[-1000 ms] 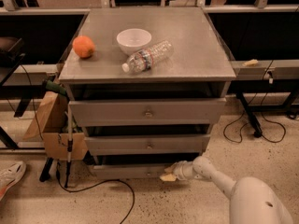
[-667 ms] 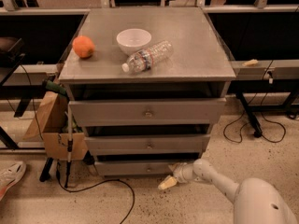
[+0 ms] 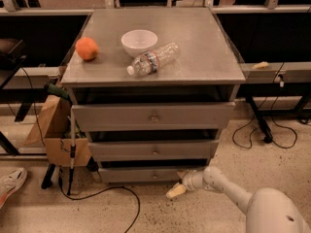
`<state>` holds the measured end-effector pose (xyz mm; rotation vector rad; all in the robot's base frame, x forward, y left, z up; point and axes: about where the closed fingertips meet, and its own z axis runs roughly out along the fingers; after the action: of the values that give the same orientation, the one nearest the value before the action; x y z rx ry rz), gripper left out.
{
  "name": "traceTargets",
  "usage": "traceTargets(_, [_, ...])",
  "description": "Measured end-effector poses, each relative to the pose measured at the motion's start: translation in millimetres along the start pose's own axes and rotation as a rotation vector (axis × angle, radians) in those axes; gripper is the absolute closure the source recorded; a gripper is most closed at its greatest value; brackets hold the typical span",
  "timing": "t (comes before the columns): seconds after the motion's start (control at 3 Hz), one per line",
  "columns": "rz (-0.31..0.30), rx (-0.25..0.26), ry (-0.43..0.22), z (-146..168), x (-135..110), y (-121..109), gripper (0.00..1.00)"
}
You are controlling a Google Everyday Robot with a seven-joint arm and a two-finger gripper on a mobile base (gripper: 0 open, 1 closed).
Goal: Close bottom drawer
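The bottom drawer (image 3: 146,174) is the lowest of three grey drawers in a metal cabinet, with a slim front panel and a small centre knob (image 3: 154,175). Its front sits set back beneath the middle drawer (image 3: 154,149), which sits set back beneath the top drawer (image 3: 153,116). My gripper (image 3: 175,191) is low, just above the floor, in front of and below the bottom drawer's right end. It holds nothing. My white arm (image 3: 228,188) reaches in from the lower right.
On the cabinet top lie an orange (image 3: 87,48), a white bowl (image 3: 139,42) and a plastic bottle (image 3: 153,58) on its side. A cardboard box (image 3: 53,130) and a pole (image 3: 72,144) stand at the left. Cables (image 3: 265,135) and a shoe (image 3: 12,183) lie on the floor.
My gripper has drawn slightly back from the bottom drawer's front, staying at about the same height.
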<state>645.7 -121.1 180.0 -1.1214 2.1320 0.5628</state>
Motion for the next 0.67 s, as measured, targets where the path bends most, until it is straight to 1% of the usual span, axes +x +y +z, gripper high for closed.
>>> traceTargets(0.33, [0.011, -0.058, 0.05, -10, 18, 2, 0.0])
traceTargets(0.67, [0.008, -0.213, 0.119, -22, 39, 38, 0.0])
